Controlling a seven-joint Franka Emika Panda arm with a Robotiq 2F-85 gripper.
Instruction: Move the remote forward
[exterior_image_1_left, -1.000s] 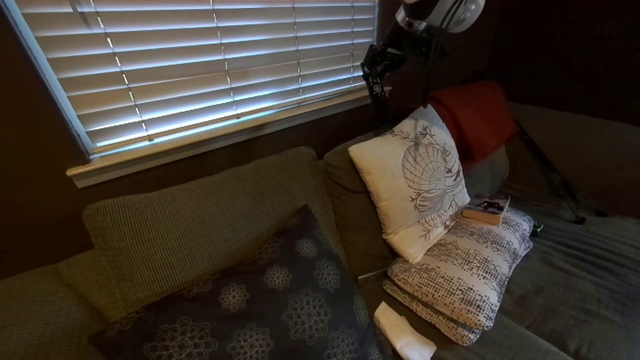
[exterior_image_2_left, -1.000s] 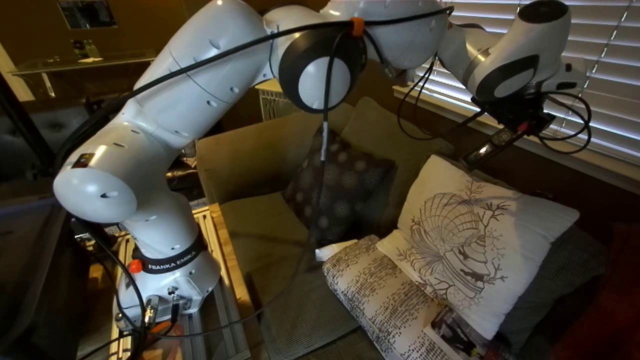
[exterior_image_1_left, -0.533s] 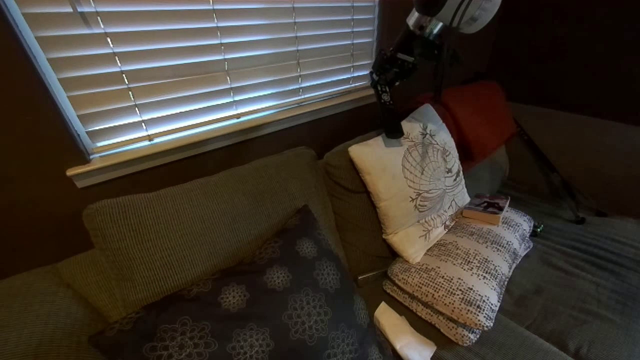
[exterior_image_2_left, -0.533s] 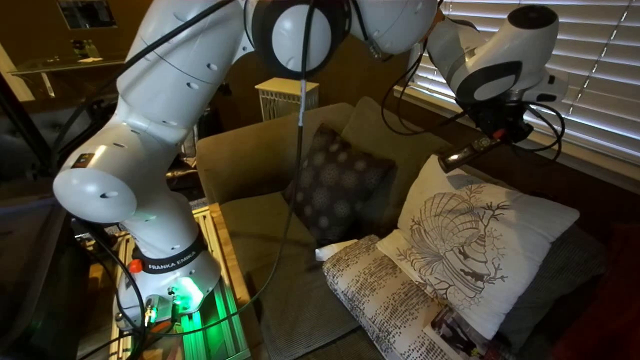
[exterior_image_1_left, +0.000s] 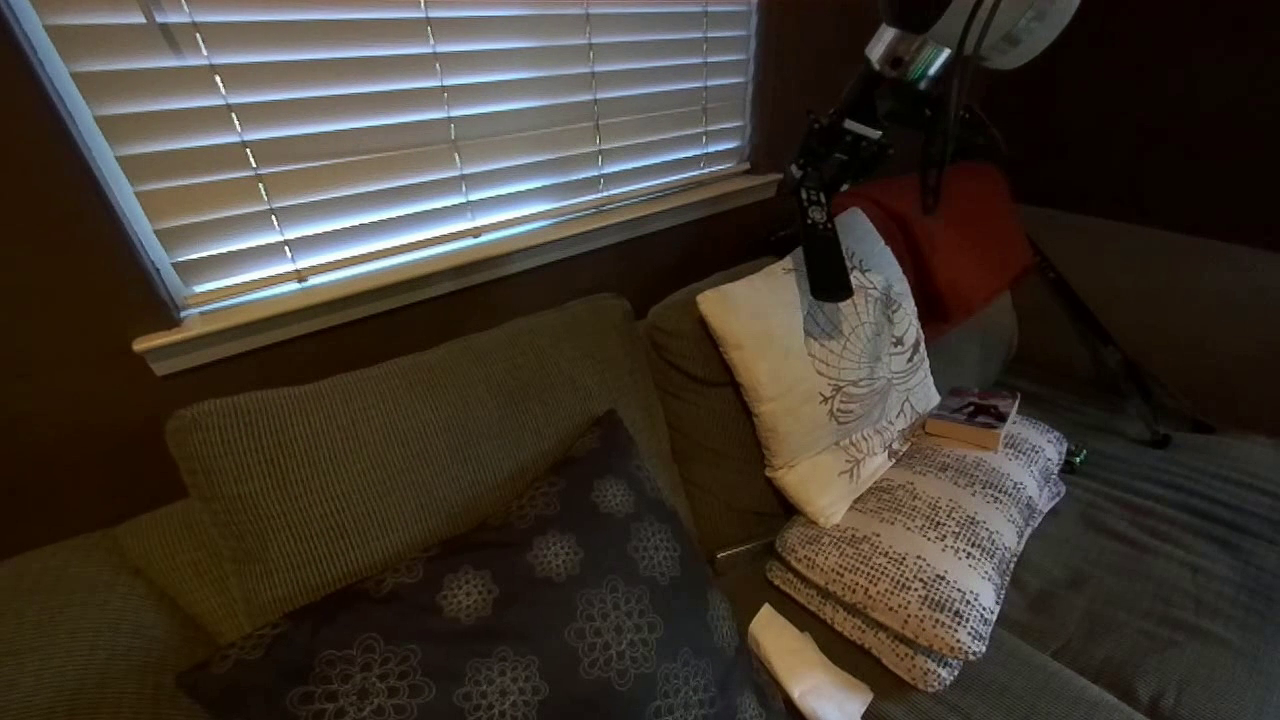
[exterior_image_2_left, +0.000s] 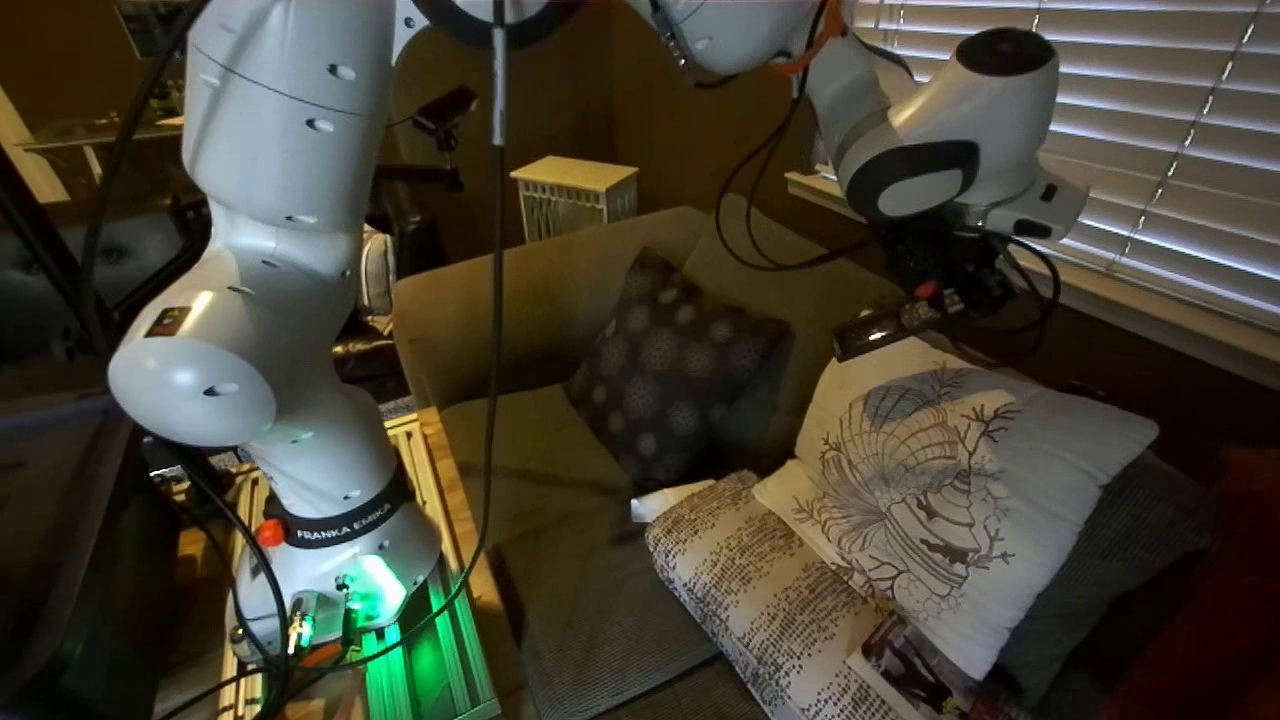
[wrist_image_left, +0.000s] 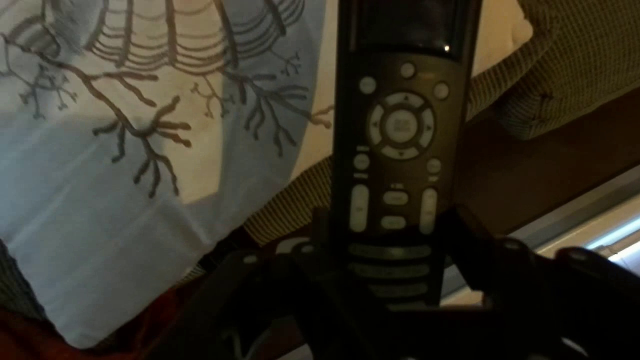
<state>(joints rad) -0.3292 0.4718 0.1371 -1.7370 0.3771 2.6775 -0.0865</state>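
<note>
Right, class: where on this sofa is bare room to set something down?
The seat between the robot's base, flowered cushion and speckled cushions looks bare. Crowded: the speckled cushions, with a book beside the shell pillow, the remote held above.

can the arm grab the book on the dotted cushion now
Probably not yet: the gripper is closed on the remote, which it would likely have to put down first. The book itself looks mostly uncovered.

remote (wrist_image_left: 400, 160): 1 | gripper (wrist_image_left: 389, 227): 1 | book (exterior_image_1_left: 972, 418): 1 | shell-print cushion (exterior_image_2_left: 950, 500): 1 | flower-print cushion (exterior_image_1_left: 560, 590): 1 | red cloth (exterior_image_1_left: 970, 245): 1
</note>
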